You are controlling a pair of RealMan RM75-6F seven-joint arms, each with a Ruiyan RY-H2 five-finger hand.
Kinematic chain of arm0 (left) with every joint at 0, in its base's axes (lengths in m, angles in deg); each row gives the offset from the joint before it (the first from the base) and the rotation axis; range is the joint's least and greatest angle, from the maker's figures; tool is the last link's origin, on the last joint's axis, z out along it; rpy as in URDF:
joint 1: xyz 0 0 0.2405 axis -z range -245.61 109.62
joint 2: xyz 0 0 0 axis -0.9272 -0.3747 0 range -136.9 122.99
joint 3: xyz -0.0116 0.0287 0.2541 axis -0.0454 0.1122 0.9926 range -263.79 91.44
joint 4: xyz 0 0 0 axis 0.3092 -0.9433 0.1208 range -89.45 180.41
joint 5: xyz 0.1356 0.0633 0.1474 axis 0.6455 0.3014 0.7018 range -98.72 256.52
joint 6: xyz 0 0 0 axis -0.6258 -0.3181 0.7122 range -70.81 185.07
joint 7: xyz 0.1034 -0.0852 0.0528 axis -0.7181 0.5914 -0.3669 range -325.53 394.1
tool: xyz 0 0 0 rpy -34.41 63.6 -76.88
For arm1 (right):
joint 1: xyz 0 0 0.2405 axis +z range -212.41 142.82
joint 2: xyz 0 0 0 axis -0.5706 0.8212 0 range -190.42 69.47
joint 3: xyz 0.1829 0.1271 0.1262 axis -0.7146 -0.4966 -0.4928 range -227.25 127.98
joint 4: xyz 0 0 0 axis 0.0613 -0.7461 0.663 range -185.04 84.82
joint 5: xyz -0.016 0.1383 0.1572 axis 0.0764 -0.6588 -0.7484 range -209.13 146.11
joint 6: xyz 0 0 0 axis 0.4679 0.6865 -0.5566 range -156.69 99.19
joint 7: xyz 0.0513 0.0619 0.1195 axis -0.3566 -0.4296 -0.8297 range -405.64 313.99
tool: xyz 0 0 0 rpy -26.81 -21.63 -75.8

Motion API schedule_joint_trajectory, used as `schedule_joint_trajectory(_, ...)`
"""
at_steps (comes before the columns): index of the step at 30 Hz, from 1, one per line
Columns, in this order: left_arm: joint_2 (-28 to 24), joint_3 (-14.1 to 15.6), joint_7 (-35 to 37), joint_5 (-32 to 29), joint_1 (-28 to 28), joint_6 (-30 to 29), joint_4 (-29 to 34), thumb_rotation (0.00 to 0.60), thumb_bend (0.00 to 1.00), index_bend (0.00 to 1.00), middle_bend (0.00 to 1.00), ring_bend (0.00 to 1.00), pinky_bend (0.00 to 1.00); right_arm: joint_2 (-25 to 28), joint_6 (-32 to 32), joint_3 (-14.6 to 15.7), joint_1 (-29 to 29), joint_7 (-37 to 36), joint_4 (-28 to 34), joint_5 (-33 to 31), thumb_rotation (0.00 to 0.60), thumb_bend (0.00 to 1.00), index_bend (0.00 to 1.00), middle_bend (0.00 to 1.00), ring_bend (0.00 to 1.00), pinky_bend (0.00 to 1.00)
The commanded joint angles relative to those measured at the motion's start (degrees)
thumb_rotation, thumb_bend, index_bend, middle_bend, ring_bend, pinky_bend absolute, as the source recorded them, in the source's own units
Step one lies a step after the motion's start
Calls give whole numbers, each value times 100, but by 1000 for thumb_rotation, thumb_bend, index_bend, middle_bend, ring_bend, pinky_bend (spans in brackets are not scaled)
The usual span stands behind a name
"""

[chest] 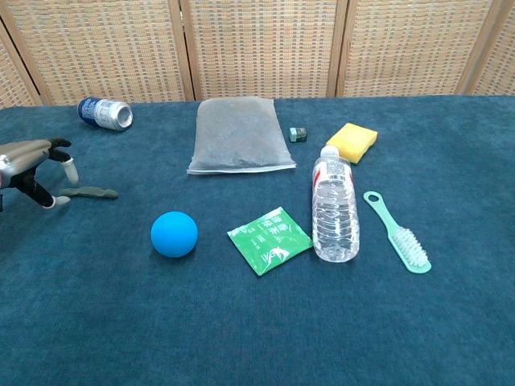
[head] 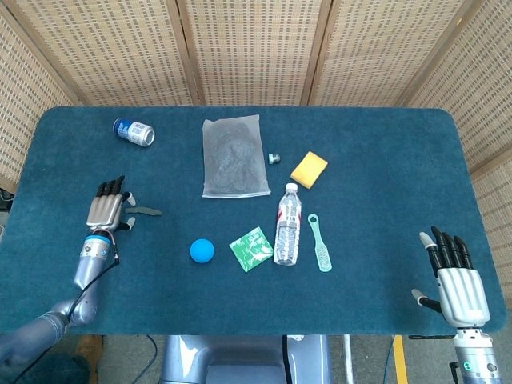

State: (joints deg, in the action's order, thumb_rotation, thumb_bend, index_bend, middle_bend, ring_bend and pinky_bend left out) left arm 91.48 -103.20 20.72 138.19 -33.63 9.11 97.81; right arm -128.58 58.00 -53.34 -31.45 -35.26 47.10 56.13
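- the dark olive strip (head: 144, 211) lies flat on the left part of the table, a thin, slightly wavy sliver, dull grey-green against the cloth.
- the left hand (head: 106, 209) sits just beside its left end, fingers apart and lightly bent, holding nothing; in the chest view the fingertips (chest: 71, 169) hang over the strip's end, and whether they touch it cannot be told.
- the table (head: 384, 160) is covered in deep teal, carpet-like cloth with rounded far corners.
- behind it stands a folding screen (head: 248, 48) of woven cane panels in pale wooden frames.
- moving outward: a blue ball (head: 202, 250) rests near the strip, toward the front.
- a blue can (head: 134, 131) lies on its side at the far left, well apart from the strip.
- a clear bag (head: 234, 156) of grey stuff lies flat in the middle far part.
- a green packet (head: 251, 248) sits between the ball and a clear bottle (head: 288, 224), which lies on its side with its cap pointing away.
- a mint-green brush (head: 320, 242) lies just beside the bottle on the right.
- a yellow sponge (head: 309, 169) and a small dark block (chest: 298, 134) sit beyond the bottle.
- the right hand (head: 458, 280) hovers at the near right edge, fingers straight and spread, empty, well apart from everything.
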Motion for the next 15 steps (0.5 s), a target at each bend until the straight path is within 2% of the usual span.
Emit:
schedule_joint_trajectory(1, 44, -24, -12, -125, 73, 119, -124, 600, 344, 434, 0, 0, 0, -7, 6, 6, 5, 16, 1, 21, 600, 0, 0, 0, 0, 0)
schedule_joint_trajectory(15, 296, 14, 81, -291, 257, 320, -593, 600, 361, 495, 0, 0, 0, -19, -55, 0, 37, 12, -21, -37, 600, 0, 0, 0, 0, 0)
